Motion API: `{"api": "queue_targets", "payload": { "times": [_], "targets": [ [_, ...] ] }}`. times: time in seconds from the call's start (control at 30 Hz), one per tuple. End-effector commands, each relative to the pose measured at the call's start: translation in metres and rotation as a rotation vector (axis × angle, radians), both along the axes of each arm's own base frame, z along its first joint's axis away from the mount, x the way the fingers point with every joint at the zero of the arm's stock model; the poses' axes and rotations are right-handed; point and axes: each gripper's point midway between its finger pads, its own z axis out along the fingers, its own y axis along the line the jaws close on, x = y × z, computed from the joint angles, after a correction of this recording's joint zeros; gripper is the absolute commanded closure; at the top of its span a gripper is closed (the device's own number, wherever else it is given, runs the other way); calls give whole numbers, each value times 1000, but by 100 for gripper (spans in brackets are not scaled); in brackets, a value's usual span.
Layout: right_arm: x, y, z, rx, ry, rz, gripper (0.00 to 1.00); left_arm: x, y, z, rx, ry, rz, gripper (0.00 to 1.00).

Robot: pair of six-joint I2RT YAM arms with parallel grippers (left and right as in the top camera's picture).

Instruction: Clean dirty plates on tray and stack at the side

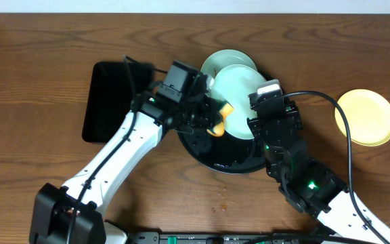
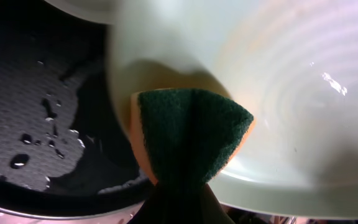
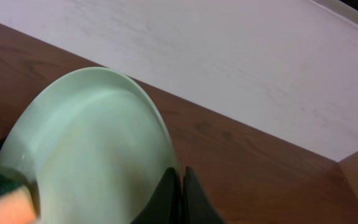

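Over the large round glossy black tray [image 1: 212, 154] [image 2: 30, 124]: a pale blue-white round plate [image 1: 242, 102] [image 2: 291, 124] [image 3: 92, 162] — the held plate — is raised on a tilt, its hollow face turned toward the left arm. Whether its lower edge touches the tray cannot be told.
Right gripper [image 1: 257, 105] [image 3: 180, 193]: its dark fingers are pressed together on the held plate's rim, at the plate's right edge.
Left gripper [image 1: 212, 116] [image 2: 176, 208]: pinched tight on a folded sponge [image 1: 221, 116] [image 2: 191, 137] [image 3: 5, 199] of orange foam with a dark green scouring face.
Sponge: the green side faces the wrist camera and sits at the left part of the held plate's face, close enough to throw a shadow on it. Actual contact cannot be told.
Second plate [image 1: 223, 61]: another pale blue-white round plate lies at the far side of the tray, partly hidden under the held plate.
Yellow plate [image 1: 365, 117]: a pale yellow round plate lies flat on the brown wooden table [image 1: 46, 41], right of the tray and well apart from it.
Tray surface: water droplets [image 2: 20, 160] and a wet sheen show on the black floor in the left wrist view.
Left of the tray: a smaller rectangular black tray [image 1: 107, 102] lies flat on the table — the left arm passes over its near corner.
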Motion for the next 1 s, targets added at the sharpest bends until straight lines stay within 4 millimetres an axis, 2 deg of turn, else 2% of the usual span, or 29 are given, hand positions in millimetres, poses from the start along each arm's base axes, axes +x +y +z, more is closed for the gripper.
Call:
{"api": "queue_targets", "payload": {
  "times": [0.0, 0.27, 0.63, 0.97],
  "targets": [
    [-2, 0, 11, 15, -28, -2, 99, -15, -12, -4, -4, 24, -42, 92],
    [-2, 0, 11, 5, -28, 1, 99, -19, -19, -3, -16, 28, -57, 92],
    [-3, -1, 10, -1, -22, 0, 99, -47, -39, 17, -176, 153, -155, 92],
    [-3, -1, 10, 0, -22, 0, 99, -63, -35, -9, -111, 253, -156, 92]
  ]
}}
